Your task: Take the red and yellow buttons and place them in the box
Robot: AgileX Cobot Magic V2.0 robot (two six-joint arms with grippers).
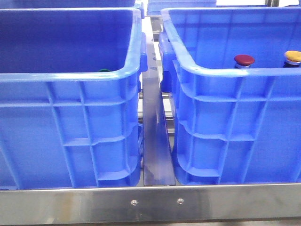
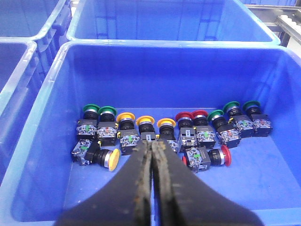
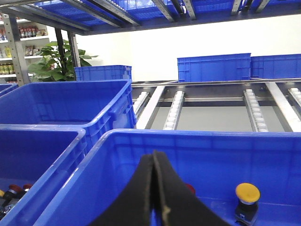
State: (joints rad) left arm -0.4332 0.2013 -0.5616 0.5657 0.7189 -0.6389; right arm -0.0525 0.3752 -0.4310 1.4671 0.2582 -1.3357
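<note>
The left blue crate (image 2: 33,141) holds a row of push buttons: yellow-capped ones (image 2: 125,116), red-capped ones (image 2: 199,114) and green-capped ones (image 2: 90,109). One yellow button (image 2: 112,158) and one red button (image 2: 225,155) lie on their sides. My left gripper (image 2: 154,144) hangs over this crate, shut and empty. The right blue box (image 1: 225,70) contains a red button (image 1: 244,60) and a yellow button (image 1: 293,57), both upright. Above that box my right gripper (image 3: 154,155) is shut with nothing in it. It hides most of the red button (image 3: 190,189); the yellow button (image 3: 247,192) stands beside it. Neither gripper shows in the front view.
A metal divider rail (image 1: 155,136) runs between the two crates and a steel shelf edge (image 1: 150,202) crosses in front. More blue crates (image 2: 169,21) stand behind. A roller conveyor (image 3: 211,106) lies beyond the right box. A green cap (image 1: 104,70) peeks over the left crate's rim.
</note>
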